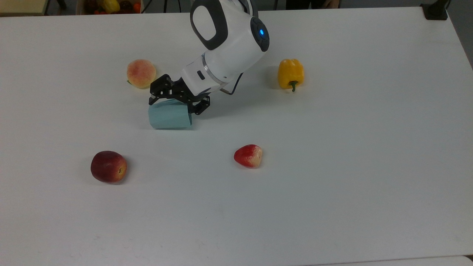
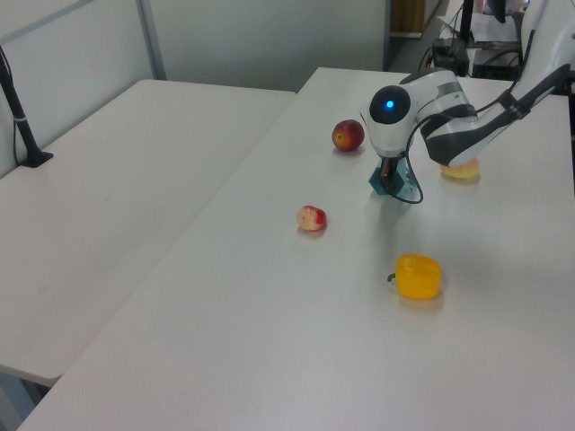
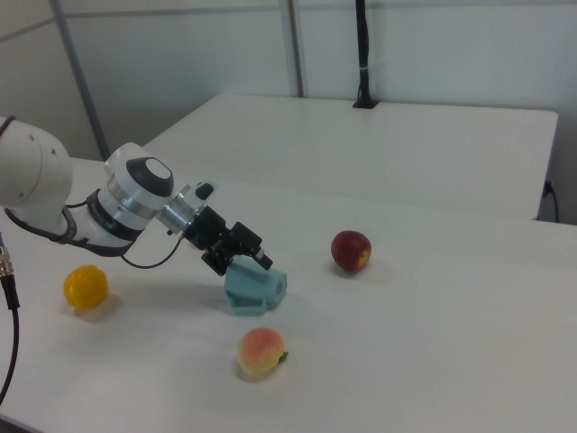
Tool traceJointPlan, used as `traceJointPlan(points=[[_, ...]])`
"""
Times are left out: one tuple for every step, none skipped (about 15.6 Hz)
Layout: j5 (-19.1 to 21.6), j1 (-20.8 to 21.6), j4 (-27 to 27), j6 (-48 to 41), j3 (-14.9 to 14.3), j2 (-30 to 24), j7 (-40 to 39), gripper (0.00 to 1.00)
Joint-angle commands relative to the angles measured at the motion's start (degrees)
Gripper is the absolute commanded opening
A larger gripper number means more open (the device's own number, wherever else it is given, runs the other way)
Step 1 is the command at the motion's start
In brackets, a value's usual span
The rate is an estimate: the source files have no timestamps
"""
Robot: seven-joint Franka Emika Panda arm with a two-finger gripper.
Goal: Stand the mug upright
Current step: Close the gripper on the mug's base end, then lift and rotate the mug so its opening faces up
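Near the middle of the white table (image 1: 332, 207) in the top view, the mug (image 1: 170, 116) lies on its side, its long axis running from 9 to 3 o'clock. The gripper (image 1: 176, 102) is on it from 1 o'clock, fingers spread to either side of the mug's upper edge, one finger (image 1: 154, 96) at the 11 o'clock corner, the other at the 3 o'clock end; whether they press the walls cannot be told. A peach (image 1: 141, 73) sits at 11 o'clock from the mug, a yellow pepper (image 1: 291, 74) well apart at 2 o'clock, a dark red apple (image 1: 108, 166) at 7 o'clock and a small red fruit (image 1: 248, 155) at 4 o'clock.

In the left view, the mug (image 2: 395, 183) shows as a teal patch under the arm's wrist, with the gripper (image 2: 388, 172) pointing down onto it. The apple (image 2: 348, 135) is at 10 o'clock from it, the pepper (image 2: 419, 276) at 6 o'clock.

In the right view, the mug (image 3: 256, 289) rests on the table with its base toward 3 o'clock. The gripper (image 3: 243, 257) touches its top from 10 o'clock, jaws parted. The peach (image 3: 261, 352) lies just beside it at 6 o'clock.
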Motion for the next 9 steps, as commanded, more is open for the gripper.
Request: traceJointPlan(points=[[-1.1, -0.1, -0.9, 1.5, -0.8, -0.3, 1.1, 0.82], [-1.0, -0.1, -0.9, 1.5, -0.8, -0.3, 1.1, 0.67], [-1.0, -0.1, -0.9, 1.5, -0.8, -0.3, 1.0, 0.50], [-0.7, -0.2, -0.9, 1.5, -0.8, -0.3, 1.0, 0.34], [-0.7, -0.2, -1.1, 1.4, -0.8, -0.3, 0.8, 0.12], [-0.7, -0.2, -1.1, 1.5, -0.8, -0.3, 0.8, 0.00], [-0.7, -0.2, -1.1, 1.4, -0.8, -0.3, 0.7, 0.00], [-0.7, -0.2, -1.1, 1.3, -0.8, -0.4, 0.7, 0.00], [-0.4, -0.2, -1.0, 1.3, -0.8, -0.5, 0.6, 0.00]])
